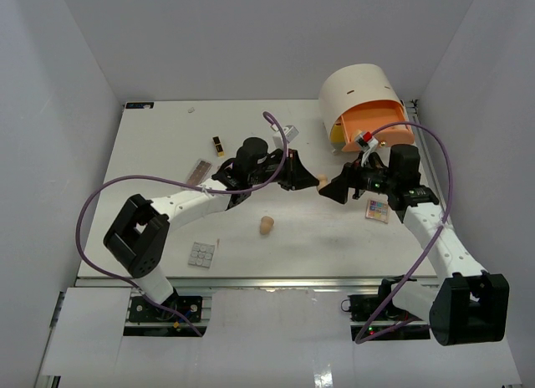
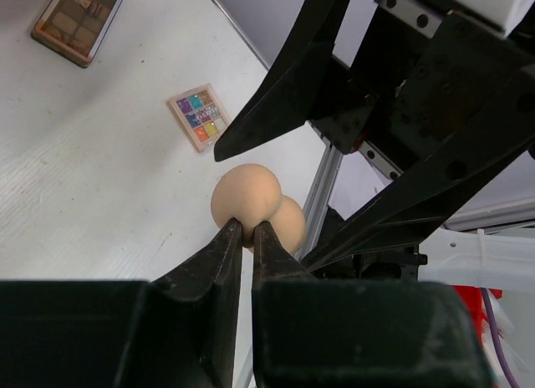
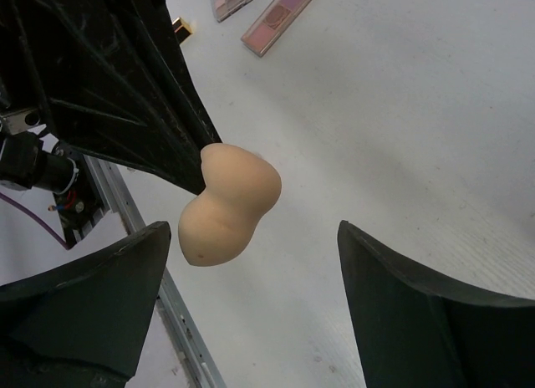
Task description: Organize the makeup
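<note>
My left gripper [image 1: 308,177] is shut on a tan egg-shaped sponge [image 1: 322,181], held in the air over the table's middle right. In the left wrist view the sponge [image 2: 245,196] is pinched at its waist at the gripper [image 2: 247,229]. My right gripper [image 1: 333,188] is open, facing the left one. In the right wrist view the sponge [image 3: 230,204] hangs between the open gripper's [image 3: 253,231] fingers, near the left one, touching neither. A second sponge [image 1: 267,225] lies on the table. A multicoloured palette [image 1: 377,209] lies under the right arm.
The round cream drawer unit [image 1: 359,85] stands back right with its orange drawer [image 1: 382,130] open. A brown palette [image 2: 79,20] lies near it. A grey-white palette [image 1: 201,253], a pink palette [image 1: 201,167] and a lipstick tube [image 1: 218,145] lie on the left.
</note>
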Available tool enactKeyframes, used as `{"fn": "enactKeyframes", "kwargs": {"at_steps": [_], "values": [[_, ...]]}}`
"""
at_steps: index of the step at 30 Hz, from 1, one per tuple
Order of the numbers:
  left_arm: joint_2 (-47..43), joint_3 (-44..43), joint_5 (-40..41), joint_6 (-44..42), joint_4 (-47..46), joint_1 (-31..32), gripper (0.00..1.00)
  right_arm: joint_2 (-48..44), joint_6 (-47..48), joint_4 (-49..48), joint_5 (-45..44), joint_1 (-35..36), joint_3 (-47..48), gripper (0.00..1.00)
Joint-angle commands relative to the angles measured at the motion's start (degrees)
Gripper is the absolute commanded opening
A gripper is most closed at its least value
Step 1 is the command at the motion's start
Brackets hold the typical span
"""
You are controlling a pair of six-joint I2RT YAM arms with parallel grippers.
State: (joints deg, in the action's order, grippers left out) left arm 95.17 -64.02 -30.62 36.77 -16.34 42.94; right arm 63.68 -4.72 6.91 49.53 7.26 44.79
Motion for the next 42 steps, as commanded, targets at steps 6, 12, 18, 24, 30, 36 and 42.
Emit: {"fn": "enactKeyframes", "kwargs": {"at_steps": [6,12,18,24,30,36,42], "values": [[0.01,-3.21,-1.00,0.47,-1.68,0.22,0.01,1.97,-0.76,-2.38,0.63,1.00,3.09,0.53],[-0.33,-2.35,-1.54,0.76,-1.68,0.22,0.15,1.72,1.47,-2.51,1.22,0.91,3.64,0.30],[-1.11,-1.61,-1.38,0.94,-1.62,0.23,0.23,0.76,3.32,-2.28,1.36,0.75,3.80,0.20],[-3.41,-2.48,1.88,-1.13,0.91,0.06,0.70,-0.69,6.60,0.35,0.57,0.60,4.98,0.16],[-9.03,-4.38,4.82,-3.17,4.31,-3.19,0.90,-2.50,11.89,4.03,-3.59,0.34,8.95,0.15],[-17.19,-4.35,6.15,-8.73,14.24,-7.58,0.92,-1.20,16.23,7.20,-19.85,-0.49,18.94,0.12],[-23.76,-0.32,10.66,-19.76,31.62,-7.87,0.92,4.14,18.60,5.20,-38.25,-0.66,25.91,0.13]]}}
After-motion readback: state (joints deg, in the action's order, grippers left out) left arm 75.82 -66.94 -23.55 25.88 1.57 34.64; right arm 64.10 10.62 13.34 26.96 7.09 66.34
